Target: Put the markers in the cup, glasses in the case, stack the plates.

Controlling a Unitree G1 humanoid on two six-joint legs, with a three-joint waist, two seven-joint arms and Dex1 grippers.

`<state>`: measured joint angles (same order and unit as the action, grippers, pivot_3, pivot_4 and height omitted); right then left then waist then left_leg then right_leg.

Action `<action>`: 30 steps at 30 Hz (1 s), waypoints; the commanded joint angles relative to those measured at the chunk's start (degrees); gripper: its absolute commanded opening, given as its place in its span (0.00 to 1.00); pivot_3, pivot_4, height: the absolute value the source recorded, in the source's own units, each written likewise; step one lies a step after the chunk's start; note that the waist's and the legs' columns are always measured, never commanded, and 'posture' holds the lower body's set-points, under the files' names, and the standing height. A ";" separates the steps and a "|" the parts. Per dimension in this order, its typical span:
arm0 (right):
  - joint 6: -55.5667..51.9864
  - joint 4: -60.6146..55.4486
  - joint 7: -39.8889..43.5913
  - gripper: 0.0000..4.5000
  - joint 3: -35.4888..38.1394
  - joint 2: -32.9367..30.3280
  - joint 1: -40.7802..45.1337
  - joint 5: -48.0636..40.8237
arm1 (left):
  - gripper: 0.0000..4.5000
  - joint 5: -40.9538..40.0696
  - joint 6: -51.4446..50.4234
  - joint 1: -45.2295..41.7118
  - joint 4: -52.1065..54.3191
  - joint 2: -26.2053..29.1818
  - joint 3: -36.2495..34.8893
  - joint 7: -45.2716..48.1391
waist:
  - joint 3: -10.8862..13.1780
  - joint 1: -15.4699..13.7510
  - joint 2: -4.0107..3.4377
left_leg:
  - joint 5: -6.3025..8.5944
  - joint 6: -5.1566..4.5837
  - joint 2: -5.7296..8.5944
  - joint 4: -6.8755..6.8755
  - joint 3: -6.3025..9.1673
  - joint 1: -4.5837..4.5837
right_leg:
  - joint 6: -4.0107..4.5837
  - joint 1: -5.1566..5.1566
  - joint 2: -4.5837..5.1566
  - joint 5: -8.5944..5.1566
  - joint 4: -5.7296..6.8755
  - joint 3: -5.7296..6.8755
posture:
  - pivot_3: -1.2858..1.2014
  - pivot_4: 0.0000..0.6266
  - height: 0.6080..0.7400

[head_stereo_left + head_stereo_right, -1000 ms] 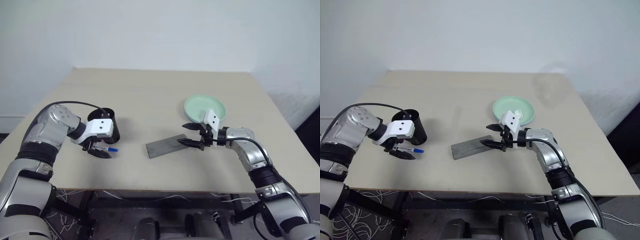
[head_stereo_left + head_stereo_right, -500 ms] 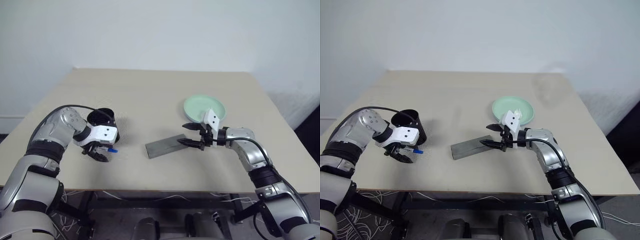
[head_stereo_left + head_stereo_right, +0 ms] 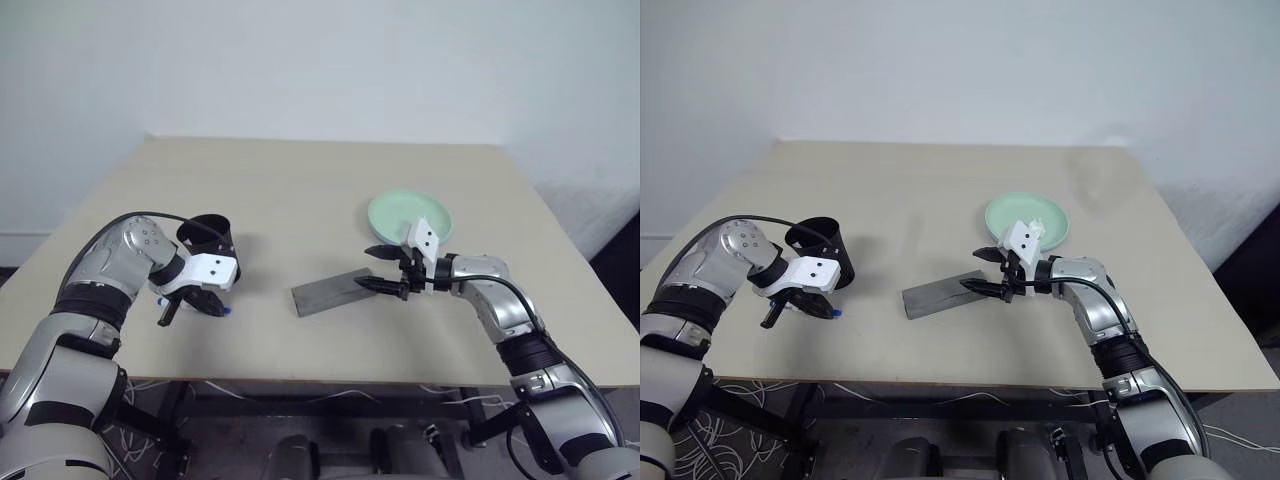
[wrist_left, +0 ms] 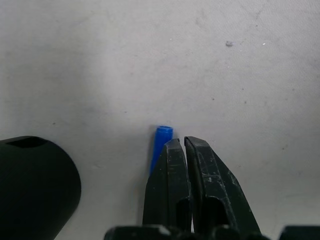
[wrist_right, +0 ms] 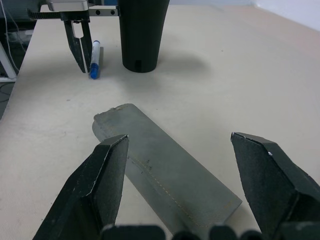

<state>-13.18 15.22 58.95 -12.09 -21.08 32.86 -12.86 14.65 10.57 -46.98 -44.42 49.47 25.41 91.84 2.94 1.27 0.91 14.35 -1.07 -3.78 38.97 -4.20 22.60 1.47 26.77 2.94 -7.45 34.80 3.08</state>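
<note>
The black cup point(image 3: 823, 253) stands upright near the left edge of the table point(image 3: 300, 190); its inside cannot be seen. Just beside it, toward the table's front edge, the blue-capped marker point(image 5: 94, 59) lies flat on the surface. The left gripper point(image 4: 185, 150) points down at the table with its two fingers pressed together and empty, their tips alongside the marker's blue cap rather than around it. The grey case point(image 3: 331, 290) lies closed near the middle of the table. The right gripper point(image 5: 175, 155) hovers at the case's right end with its fingers spread wide, gripping nothing. Behind that gripper sits the mint green plate point(image 3: 395, 212), with a small white wad point(image 3: 1038, 226) on it.
</note>
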 commanded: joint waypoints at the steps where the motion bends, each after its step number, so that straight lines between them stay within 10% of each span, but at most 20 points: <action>1: 0.87 -1.07 -0.05 0.79 1.09 0.17 1.33 -0.28 | 0.00 -0.79 -0.32 0.08 2.35 0.23 -1.69 -0.31 | 0.00 0.01 0.00 | 0.00 0.00 0.00 0.01 0.00 0.00 | 0.00 0.00 0.00 0.00 0.00 0.00 | 0.52 0.00 1.00; 9: 1.04 -0.71 -0.08 0.79 1.06 0.31 1.62 -0.19 | 0.00 -2.56 -2.48 2.28 6.63 1.46 -1.35 0.66 | 0.00 0.01 0.00 | 0.00 0.00 0.00 0.03 0.00 0.00 | 0.00 -0.01 0.00 0.00 0.00 -0.02 | 0.52 0.00 1.00; 16: 1.11 -0.70 0.02 0.79 0.98 0.30 1.45 -0.17 | 0.39 -2.54 -3.00 3.00 8.26 1.89 -2.06 0.13 | 0.00 -0.01 0.00 | -0.01 -0.01 0.00 0.05 0.00 0.00 | 0.00 -0.01 -0.02 0.00 0.02 -0.03 | 0.52 0.00 1.00; 30: 1.31 -0.52 0.39 0.79 0.82 0.27 1.64 -0.10 | 0.39 -6.38 -3.50 6.41 12.50 9.05 -3.46 0.66 | 0.00 0.11 0.00 | 0.00 0.00 -0.01 0.06 -0.01 -0.02 | 0.00 0.00 -0.03 0.00 0.03 -0.06 | 0.52 0.00 1.00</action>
<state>-13.07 15.40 59.04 -12.10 -21.01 32.90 -12.84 9.30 6.25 -40.41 -33.05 57.11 23.44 92.00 2.94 1.38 0.91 14.35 -1.08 -3.79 39.02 -4.22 22.58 1.47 26.77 2.90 -7.45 34.83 3.01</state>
